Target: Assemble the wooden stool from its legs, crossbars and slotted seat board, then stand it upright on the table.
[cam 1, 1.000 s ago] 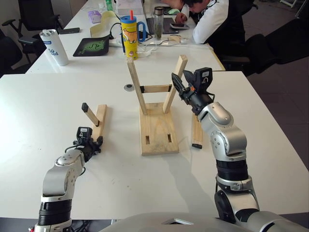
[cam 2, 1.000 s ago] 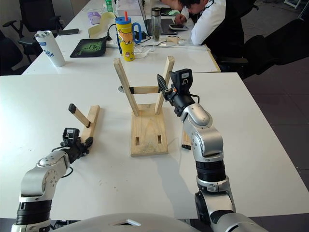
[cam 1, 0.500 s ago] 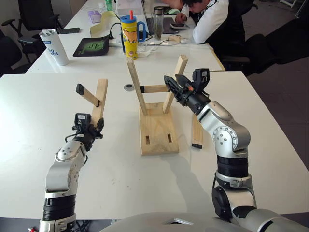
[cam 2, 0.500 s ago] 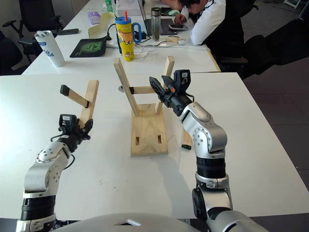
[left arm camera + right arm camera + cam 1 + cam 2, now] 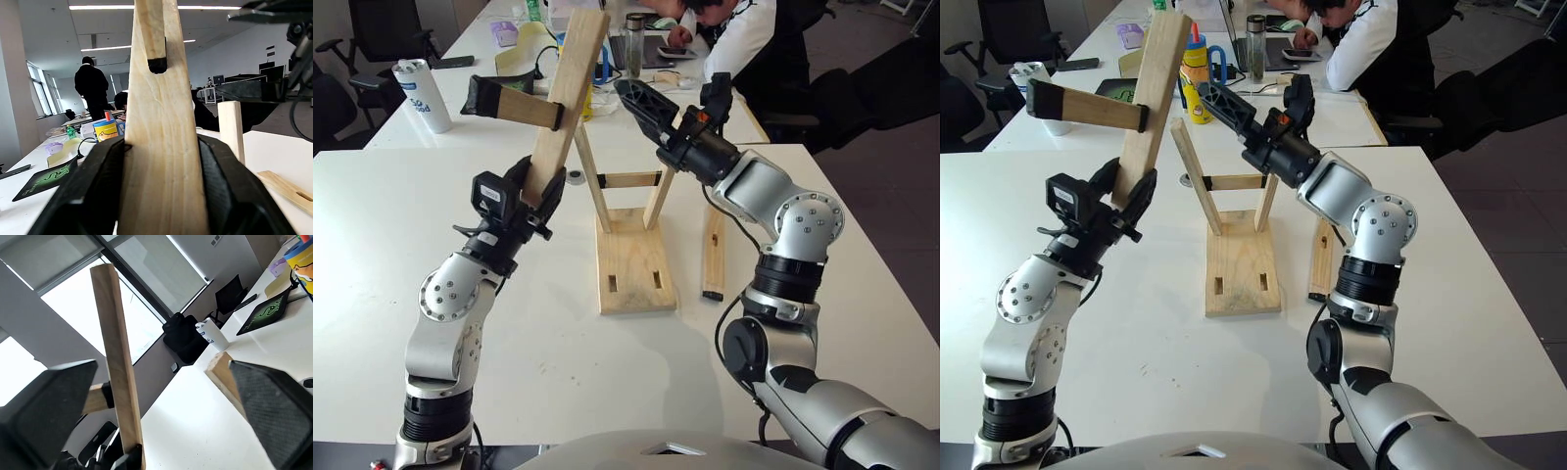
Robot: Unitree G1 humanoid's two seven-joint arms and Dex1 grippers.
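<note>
The slotted seat board [image 5: 634, 262] lies flat mid-table with two legs [image 5: 591, 176] standing in its far end, joined by a crossbar [image 5: 631, 180]. My left gripper [image 5: 534, 192] is shut on a third leg [image 5: 566, 93], held upright and high, left of the board. A crossbar stub [image 5: 514, 104] juts from that leg's upper part. In the left wrist view the leg [image 5: 164, 147] fills the space between the dark fingers [image 5: 93, 196]. My right gripper [image 5: 644, 106] hangs open above the standing legs, pointing toward the held leg. A loose slotted wooden piece [image 5: 713, 253] lies right of the board.
A white tumbler [image 5: 421, 94] and a yellow cup [image 5: 1197, 90] stand on the table behind, with a dark mouse pad [image 5: 1126, 95]. A small round grommet [image 5: 573, 177] sits left of the standing legs. The table's right edge [image 5: 876, 257] is near the right arm.
My left arm has lifted the leg off the table, raised it high and upright, and brought it nearer the board. My right gripper has risen from beside the standing legs and swung left above them.
</note>
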